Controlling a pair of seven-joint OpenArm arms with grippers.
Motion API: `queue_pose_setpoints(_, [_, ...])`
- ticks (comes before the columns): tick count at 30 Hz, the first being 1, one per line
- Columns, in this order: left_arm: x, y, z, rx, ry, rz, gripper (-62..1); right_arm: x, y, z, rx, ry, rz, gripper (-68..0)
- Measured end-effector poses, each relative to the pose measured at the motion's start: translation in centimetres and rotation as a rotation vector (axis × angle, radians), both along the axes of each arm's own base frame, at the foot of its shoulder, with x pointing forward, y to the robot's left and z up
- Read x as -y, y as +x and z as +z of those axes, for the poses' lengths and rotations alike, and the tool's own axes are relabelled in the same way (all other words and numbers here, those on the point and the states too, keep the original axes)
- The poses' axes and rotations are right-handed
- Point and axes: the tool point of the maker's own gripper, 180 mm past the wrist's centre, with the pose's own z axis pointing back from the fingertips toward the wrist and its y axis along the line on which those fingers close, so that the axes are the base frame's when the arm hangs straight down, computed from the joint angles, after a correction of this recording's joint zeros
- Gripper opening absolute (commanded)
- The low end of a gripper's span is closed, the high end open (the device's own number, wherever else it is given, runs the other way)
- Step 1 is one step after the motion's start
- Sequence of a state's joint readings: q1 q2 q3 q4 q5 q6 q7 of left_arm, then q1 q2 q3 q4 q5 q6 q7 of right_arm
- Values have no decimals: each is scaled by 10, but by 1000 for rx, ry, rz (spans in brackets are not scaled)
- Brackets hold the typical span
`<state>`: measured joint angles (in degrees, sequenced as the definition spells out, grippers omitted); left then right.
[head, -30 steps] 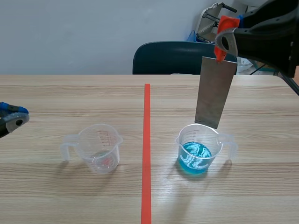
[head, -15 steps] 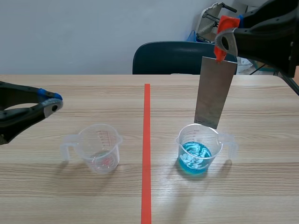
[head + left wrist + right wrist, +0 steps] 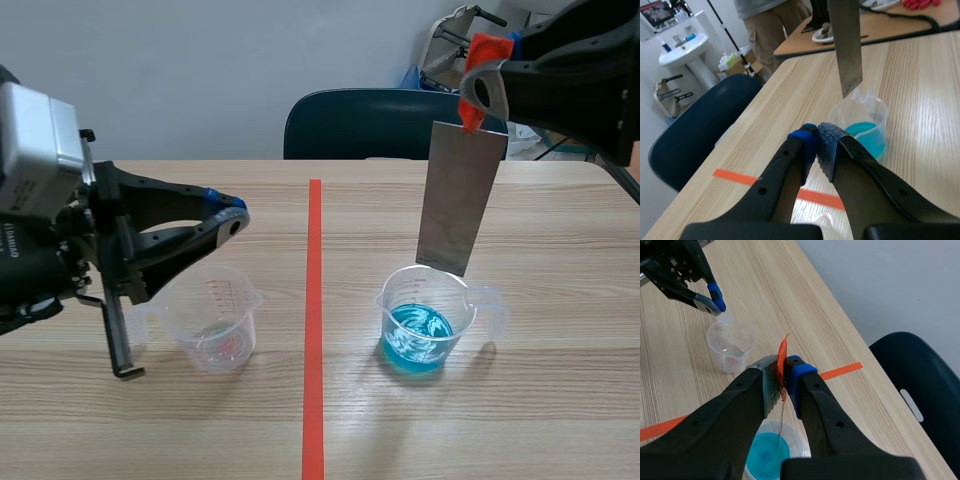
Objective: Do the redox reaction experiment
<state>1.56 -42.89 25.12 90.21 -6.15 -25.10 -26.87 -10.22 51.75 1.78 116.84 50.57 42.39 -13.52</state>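
My right gripper (image 3: 478, 82) is raised at the right and shut on the orange-red tab at the top of a grey metal plate (image 3: 460, 195). The plate hangs upright, its lower edge at about rim height over a clear beaker of blue liquid (image 3: 424, 322). In the right wrist view the gripper (image 3: 782, 366) pinches the tab, and the plate (image 3: 779, 435) shows edge-on above the blue beaker (image 3: 771, 456). A clear beaker (image 3: 214, 320) with a trace of liquid stands left of the tape. My left gripper (image 3: 230, 222) hovers shut just above it, holding nothing. Its fingertips (image 3: 816, 145) meet, pointing toward the blue beaker (image 3: 863, 131).
An orange-red tape line (image 3: 314, 320) runs down the middle of the wooden table. A dark blue chair (image 3: 385, 122) stands behind the far edge. In the left wrist view a person (image 3: 770, 22) stands beyond the table next to a white sink (image 3: 686, 47).
My left arm has swung in from the left edge, and its shut gripper now sits over the left beaker. The right arm and plate have not moved.
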Motion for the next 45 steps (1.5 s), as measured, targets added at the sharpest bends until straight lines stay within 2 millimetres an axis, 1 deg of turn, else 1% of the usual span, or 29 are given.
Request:
queue_pose_setpoints(6, [19,6,-11,-32,-19,0,-585,0,0,0,0,0,0,-665])
queue_pose_setpoints(10, [30,6,-24,-36,2,-17,-585,0,0,0,0,0,0,-665])
queue_pose_setpoints(14, [38,9,-34,-68,-14,-11,-584,0,0,0,0,0,0,-665])
queue_pose_setpoints(19, [47,12,-53,-90,12,-13,-584,0,0,0,0,0,0,-665])
queue_pose_setpoints(21, [53,12,-58,-109,-2,-12,-584,0,0,0,0,0,0,-665])
queue_pose_setpoints(27, [74,14,-58,-131,-34,-18,-584,0,0,0,0,0,0,-665])
queue_pose_setpoints(32, [91,17,-47,-113,-61,-34,-584,0,0,0,0,0,0,-665])
queue_pose_setpoints(37, [96,24,-41,-95,-71,-15,-584,0,0,0,0,0,0,-665])
queue_pose_setpoints(45, [93,28,-48,-110,-54,-4,-584,0,0,0,0,0,0,-665])
